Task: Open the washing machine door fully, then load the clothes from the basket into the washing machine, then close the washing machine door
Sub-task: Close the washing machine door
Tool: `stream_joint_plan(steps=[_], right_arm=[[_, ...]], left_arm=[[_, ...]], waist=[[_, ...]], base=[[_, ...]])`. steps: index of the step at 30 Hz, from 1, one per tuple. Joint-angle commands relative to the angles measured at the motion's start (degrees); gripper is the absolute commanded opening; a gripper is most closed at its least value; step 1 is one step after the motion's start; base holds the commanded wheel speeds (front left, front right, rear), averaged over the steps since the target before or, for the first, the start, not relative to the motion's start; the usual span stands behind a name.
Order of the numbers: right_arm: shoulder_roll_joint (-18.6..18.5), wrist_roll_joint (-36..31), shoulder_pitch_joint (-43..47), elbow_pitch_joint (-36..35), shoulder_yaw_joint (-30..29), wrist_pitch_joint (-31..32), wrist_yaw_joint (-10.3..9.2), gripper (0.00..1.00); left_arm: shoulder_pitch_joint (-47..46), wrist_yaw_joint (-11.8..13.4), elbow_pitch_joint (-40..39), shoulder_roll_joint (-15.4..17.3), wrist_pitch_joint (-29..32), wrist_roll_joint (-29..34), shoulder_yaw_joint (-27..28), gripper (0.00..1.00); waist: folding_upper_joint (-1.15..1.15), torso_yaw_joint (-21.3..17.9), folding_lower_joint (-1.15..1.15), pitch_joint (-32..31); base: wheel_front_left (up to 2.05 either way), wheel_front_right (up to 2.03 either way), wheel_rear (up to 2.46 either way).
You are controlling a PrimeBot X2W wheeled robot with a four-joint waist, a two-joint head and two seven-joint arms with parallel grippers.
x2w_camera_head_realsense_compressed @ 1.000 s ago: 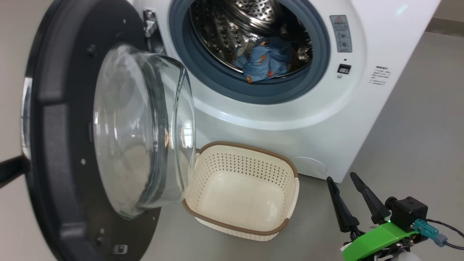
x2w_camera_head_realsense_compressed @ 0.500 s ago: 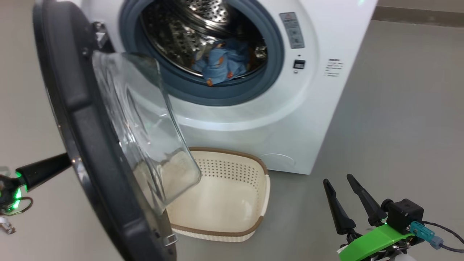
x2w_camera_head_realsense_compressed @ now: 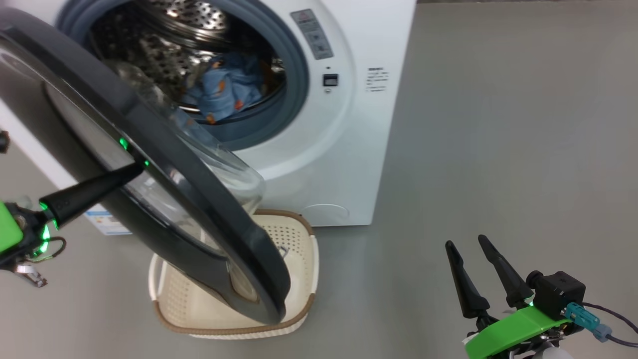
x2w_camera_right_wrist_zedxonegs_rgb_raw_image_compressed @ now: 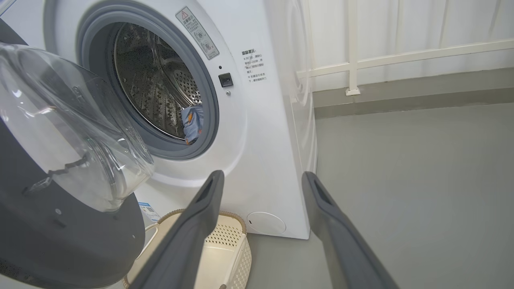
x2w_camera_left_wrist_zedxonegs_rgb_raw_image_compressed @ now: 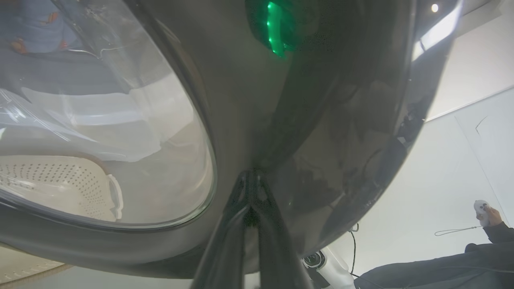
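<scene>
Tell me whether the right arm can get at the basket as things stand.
Probably yes, at its right rim. The right gripper hangs open over the floor with nothing between it and the basket. The washing machine door overhangs most of the basket's inside, so reaching in looks blocked.

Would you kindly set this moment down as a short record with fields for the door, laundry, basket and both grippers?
Door: partly open, hanging over the basket
Clothes: blue bundle inside the washing machine
Basket: on the floor, partly hidden by the door; no clothes seen in it
Left gripper: shut, tips against the door's outer face
Right gripper: open, holding nothing
</scene>
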Motion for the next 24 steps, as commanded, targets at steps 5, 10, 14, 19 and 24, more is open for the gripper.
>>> stream_joint_plan(steps=[5,10,14,19,24], right_arm=[[0.4,-0.8,-1.2,-1.8,0.5,-0.4,0.09,1.00],[0.6,-0.8,-0.7,-1.8,-0.1,-0.4,0.09,1.00],[0.6,-0.8,-0.5,-1.7,-0.4,-0.4,0.09,1.00],[0.5,-0.9,-0.2,-1.7,-0.3,-0.4,0.09,1.00],[0.2,-0.8,0.3,-1.6,-0.5,-0.4,0.09,1.00]], left_arm=[[-4.6,-0.2,-0.6,1.4,-3.0,1.8,2.9,0.00],[-5.3,-0.2,0.1,0.8,-4.7,2.6,1.9,0.00],[-3.9,-0.2,-0.4,0.9,-5.0,2.6,1.4,0.00],[-0.9,-0.2,-1.6,1.1,-6.9,2.5,2.4,0.00],[2.7,-0.2,-2.7,1.4,-9.0,3.2,3.3,0.00]], waist=[[0.00,-4.8,0.00,1.6],[0.00,-4.7,0.00,1.0],[0.00,-3.3,0.00,0.3],[0.00,-1.4,0.00,-0.5],[0.00,0.1,0.00,-1.1]], base=[[0.00,0.00,0.00],[0.00,0.00,0.00],[0.00,0.00,0.00],[0.00,0.00,0.00],[0.00,0.00,0.00]])
